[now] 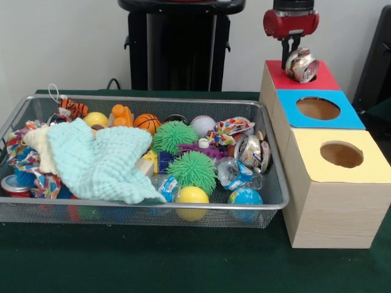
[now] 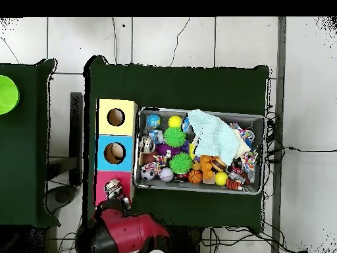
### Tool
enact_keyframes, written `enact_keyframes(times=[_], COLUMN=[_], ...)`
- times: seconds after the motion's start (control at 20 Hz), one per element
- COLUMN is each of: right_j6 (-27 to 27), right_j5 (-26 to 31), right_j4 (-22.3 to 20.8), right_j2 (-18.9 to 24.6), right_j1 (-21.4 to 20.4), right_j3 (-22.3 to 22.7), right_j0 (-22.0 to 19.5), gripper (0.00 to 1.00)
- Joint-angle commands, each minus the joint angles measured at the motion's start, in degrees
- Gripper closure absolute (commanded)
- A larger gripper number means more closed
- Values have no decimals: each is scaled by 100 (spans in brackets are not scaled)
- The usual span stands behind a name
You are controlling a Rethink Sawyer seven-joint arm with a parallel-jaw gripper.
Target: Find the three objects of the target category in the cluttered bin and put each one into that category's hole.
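Note:
My gripper [image 1: 297,56] is shut on a dented silver can [image 1: 303,66] and holds it just above the red-topped box [image 1: 327,79]. The can covers that box's hole. In the overhead view the can [image 2: 113,190] sits over the red top [image 2: 102,192], with the gripper [image 2: 120,197] beside it. A second silver can [image 1: 250,151] lies at the right end of the wire-mesh bin [image 1: 153,99]. It also shows in the overhead view [image 2: 147,145]. A red-sided can [image 1: 13,185] lies at the bin's left front corner.
The blue-topped box [image 1: 348,116] and yellow-topped box [image 1: 366,168] stand in a row in front of the red one. The bin holds a pale green cloth [image 1: 104,162], green spiky balls [image 1: 192,172], a yellow ball [image 1: 192,196], small sports balls and a crushed bottle [image 1: 235,173].

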Motion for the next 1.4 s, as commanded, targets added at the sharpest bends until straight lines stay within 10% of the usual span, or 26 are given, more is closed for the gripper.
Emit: enact_keyframes(times=[0.05, 1.4], right_j6=[548, 1134], right_j5=[-1458, -678], right_j4=[-456, -318], right_j2=[-339, 592], right_j1=[208, -180], right_j3=[-1210, -626], right_j0=[-187, -868], gripper=[100, 100])
